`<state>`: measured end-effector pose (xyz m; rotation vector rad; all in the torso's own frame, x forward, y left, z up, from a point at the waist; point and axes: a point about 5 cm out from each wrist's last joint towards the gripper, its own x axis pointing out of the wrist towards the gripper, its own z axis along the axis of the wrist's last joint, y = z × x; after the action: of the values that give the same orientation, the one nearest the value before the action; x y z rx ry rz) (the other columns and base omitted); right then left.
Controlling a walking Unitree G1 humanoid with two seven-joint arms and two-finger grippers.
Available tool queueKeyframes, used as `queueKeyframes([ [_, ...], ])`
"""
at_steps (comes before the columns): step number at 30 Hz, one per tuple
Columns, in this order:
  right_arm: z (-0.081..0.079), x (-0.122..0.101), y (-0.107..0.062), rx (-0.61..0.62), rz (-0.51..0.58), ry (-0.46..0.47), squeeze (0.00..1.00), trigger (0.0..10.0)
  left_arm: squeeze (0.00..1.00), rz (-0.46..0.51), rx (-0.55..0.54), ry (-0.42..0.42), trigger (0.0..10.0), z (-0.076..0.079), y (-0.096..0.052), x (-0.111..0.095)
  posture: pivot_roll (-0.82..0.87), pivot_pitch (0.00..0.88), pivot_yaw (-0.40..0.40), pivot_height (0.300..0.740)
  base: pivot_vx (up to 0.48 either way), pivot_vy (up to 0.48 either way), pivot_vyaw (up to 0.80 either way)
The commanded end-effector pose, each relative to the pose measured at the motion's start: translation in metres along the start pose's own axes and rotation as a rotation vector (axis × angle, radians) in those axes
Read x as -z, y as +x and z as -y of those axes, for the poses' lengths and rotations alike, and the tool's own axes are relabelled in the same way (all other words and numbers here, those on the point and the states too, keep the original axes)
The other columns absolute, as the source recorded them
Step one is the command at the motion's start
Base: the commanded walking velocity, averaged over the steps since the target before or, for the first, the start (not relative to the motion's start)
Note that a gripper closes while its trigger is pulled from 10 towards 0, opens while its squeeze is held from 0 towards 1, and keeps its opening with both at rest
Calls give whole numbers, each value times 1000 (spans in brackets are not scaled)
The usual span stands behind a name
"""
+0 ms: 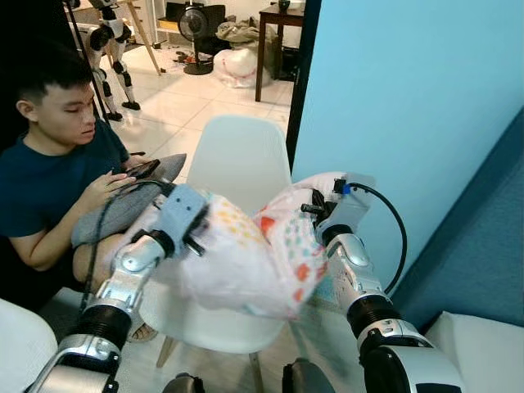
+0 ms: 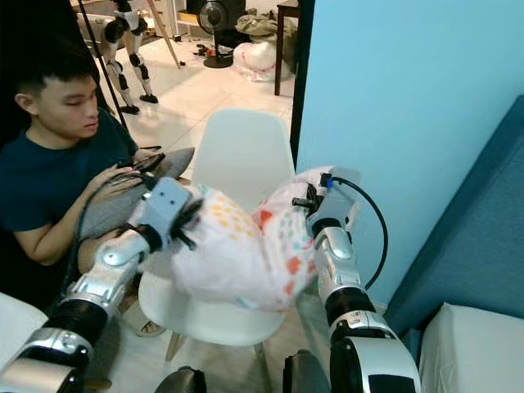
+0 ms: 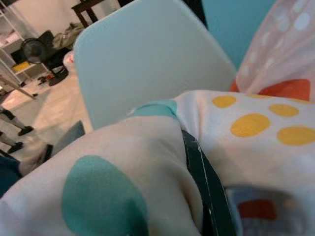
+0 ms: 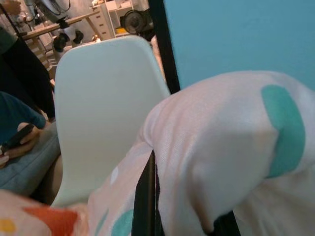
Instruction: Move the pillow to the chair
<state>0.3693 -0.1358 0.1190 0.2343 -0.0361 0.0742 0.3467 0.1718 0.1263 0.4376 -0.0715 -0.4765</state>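
Pinching opposite ends, pillow [image 1: 246, 254] is held by left gripper [image 1: 190, 233] & right gripper [image 1: 315, 214], fingers buried in fabric. It's suspended just above white chair [image 1: 246, 160] seat, pre-drop. Person [image 1: 57, 172] seated alongside w/ phone.

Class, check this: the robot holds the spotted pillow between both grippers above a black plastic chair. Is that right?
Not quite. The moulded plastic chair is white, as the left eye view shows. The white pillow with coloured spots is indeed held between the left gripper and right gripper above it.

The white pillow [image 1: 246, 254] bears yellow, teal and orange dots; the chair [image 1: 241, 155] is plain white.
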Motion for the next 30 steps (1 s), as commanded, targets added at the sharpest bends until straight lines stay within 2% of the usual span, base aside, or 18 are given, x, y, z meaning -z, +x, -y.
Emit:
queueKeyframes([
  [1, -5, -8, 2, -21, 52, -15, 0, 10000, 0, -10, -14, 73, 10000, -6, -3, -1, 33, 0, -82, 626, 0, 0, 0],
  [2, -5, -8, 2, -21, 52, -15, 0, 10000, 0, -10, -14, 73, 10000, -6, -3, -1, 33, 0, -82, 626, 0, 0, 0],
  [3, -4, -8, 2, -8, 54, -14, 0, 10000, 0, -54, -117, 118, 10000, -17, -7, 3, 33, 0, -83, 626, 0, 0, 0],
  [5, -4, -8, 2, -8, 54, -14, 0, 10000, 0, -54, -117, 118, 10000, -17, -7, 3, 33, 0, -83, 626, 0, 0, 0],
  [7, -3, -9, 2, 3, 59, -14, 0, 10000, 0, -84, -211, 143, 10000, -26, -9, 6, 35, 0, -85, 626, 0, 0, 0],
  [9, -3, -9, 2, 9, 58, -11, 0, 10000, 0, -84, -299, 95, 10000, -32, -10, 10, 36, 0, -86, 626, 0, 0, 0],
  [12, -4, -7, 2, 6, 52, -9, 0, 10000, 0, -98, -324, 58, 10000, -31, -10, 14, 38, 0, -88, 626, 0, 0, 0],
  [14, -7, -1, 1, -9, 16, -10, 0, 10000, 0, -135, -348, -2, 10000, -20, -12, 26, 37, 0, -91, 617, 0, 0, 0],
  [15, -7, -1, 1, -9, 16, -10, 0, 10000, 0, -135, -348, -2, 10000, -20, -12, 26, 37, 0, -91, 617, 0, 0, 0],
  [17, -8, 4, -1, -19, -8, -10, 0, 10000, 0, -142, -340, -48, 10000, -6, -13, 32, 37, 0, -93, 607, 0, 0, 0],
  [21, -9, 6, -1, -21, -20, -11, 0, 10000, 0, -134, -311, -80, 10000, 5, -13, 33, 40, 0, -94, 597, 0, 0, 0],
  [23, -10, 8, -2, -23, -29, -12, 0, 10000, 0, -137, -280, -96, 10000, 17, -13, 35, 43, 0, -92, 583, 0, 0, 0],
  [30, -11, 9, -2, -25, -32, -10, 0, 10000, 0, -143, -260, -90, 10000, 23, -14, 37, 45, 0, -88, 568, 0, 0, 0],
])
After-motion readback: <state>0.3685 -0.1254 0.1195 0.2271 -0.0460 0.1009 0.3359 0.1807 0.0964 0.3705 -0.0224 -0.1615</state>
